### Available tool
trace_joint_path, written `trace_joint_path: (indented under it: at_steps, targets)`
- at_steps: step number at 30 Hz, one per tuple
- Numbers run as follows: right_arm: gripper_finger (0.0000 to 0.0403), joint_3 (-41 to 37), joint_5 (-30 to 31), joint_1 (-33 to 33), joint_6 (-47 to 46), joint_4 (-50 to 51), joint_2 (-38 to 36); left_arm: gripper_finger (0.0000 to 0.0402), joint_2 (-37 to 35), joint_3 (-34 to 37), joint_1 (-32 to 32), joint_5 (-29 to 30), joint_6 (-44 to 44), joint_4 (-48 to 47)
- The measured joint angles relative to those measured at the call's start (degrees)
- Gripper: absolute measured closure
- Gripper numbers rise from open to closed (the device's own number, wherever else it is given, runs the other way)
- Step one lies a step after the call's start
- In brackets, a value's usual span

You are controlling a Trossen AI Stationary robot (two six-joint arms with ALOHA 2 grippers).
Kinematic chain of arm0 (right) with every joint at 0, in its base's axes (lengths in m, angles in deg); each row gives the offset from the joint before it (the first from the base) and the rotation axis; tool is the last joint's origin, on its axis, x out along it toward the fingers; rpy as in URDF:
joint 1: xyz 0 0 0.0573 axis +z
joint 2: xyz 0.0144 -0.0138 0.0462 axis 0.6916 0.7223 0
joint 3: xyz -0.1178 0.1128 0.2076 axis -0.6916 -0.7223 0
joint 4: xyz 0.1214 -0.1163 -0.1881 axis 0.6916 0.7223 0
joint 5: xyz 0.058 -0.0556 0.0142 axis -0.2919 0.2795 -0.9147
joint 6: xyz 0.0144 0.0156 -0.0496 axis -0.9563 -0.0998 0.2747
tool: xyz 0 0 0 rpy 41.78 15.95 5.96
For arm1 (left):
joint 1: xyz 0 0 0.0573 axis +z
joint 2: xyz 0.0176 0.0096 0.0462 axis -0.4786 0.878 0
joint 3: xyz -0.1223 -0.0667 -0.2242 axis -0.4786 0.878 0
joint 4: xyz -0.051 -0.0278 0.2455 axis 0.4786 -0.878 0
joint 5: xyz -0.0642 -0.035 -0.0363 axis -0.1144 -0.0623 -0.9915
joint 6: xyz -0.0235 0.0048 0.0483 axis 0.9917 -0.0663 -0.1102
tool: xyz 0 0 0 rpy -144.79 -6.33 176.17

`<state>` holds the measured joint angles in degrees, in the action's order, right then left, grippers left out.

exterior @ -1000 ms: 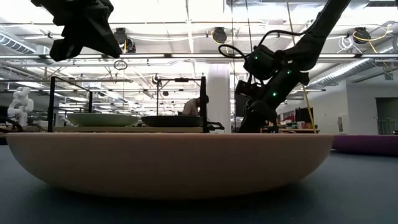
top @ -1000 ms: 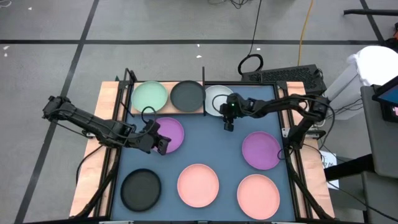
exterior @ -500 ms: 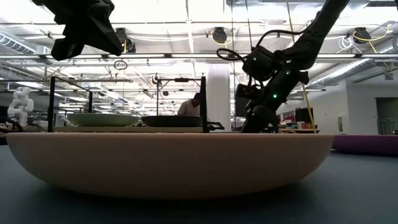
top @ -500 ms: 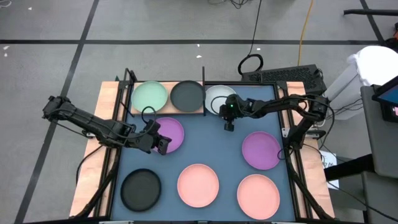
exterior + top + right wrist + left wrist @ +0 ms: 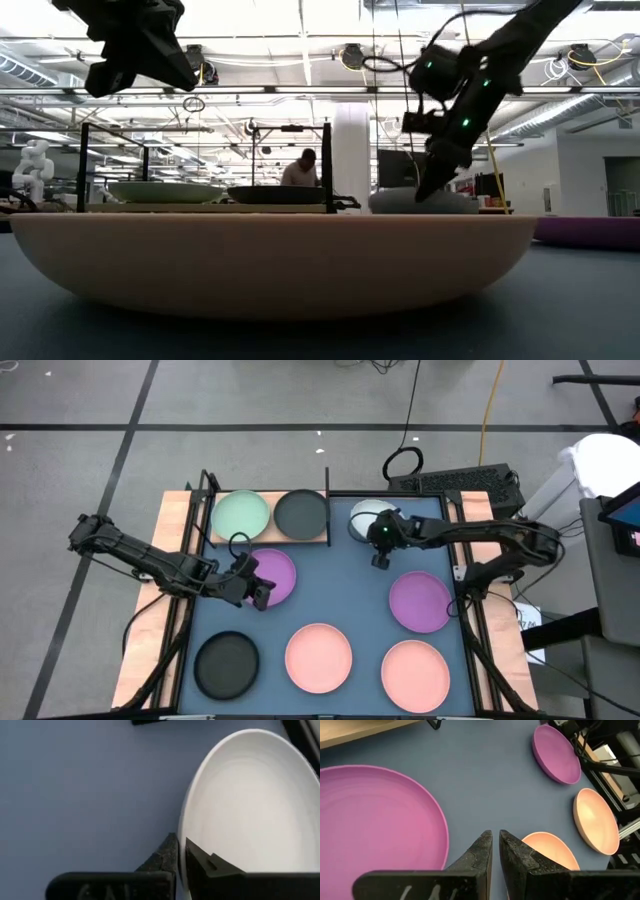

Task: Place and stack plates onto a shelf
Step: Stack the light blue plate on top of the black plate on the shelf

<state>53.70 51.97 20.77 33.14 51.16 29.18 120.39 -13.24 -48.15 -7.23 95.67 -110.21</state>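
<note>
1. Right gripper (image 5: 381,556) sits at the far middle of the blue-grey mat (image 5: 340,585), just right of the shelf (image 5: 265,540); its jaws are pinched on the rim of the whitish plate (image 5: 365,518), as the right wrist view shows.
2. Risk: a thin edge grip on a shallow, matte plate. It could pivot or slide out if swung fast toward the shelf.
3. Risk: the black upright posts (image 5: 327,495) stand between this plate and the board; a low carry could clip one.
4. Shelf already carries the pale green plate (image 5: 242,514) and a black plate (image 5: 301,513), side by side. The whitish plate must stack on one.
5. Left gripper (image 5: 262,595) hovers at the purple plate (image 5: 275,575), jaws pressed nearly together, holding nothing.
6. Plates all look equal, round and shallow.
</note>
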Motion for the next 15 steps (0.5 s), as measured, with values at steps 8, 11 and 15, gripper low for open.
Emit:
trace_joint_path:
  at_steps: [8,11,15]
  targets:
    - [0.0399,-0.04,2.63,4.20,-11.18,6.43,-10.48,0.0364,0.01,0.00,0.00,0.46,-4.30,-0.74]
    - [0.0399,0.16,3.71,6.25,-15.38,8.09,-13.30,0.0364,0.00,0.00,0.00,0.57,-4.29,-2.16]
    - [0.0399,5.83,4.20,8.55,-19.34,14.33,-14.03,0.0364,0.00,0.01,-0.79,0.58,-1.80,-4.90]
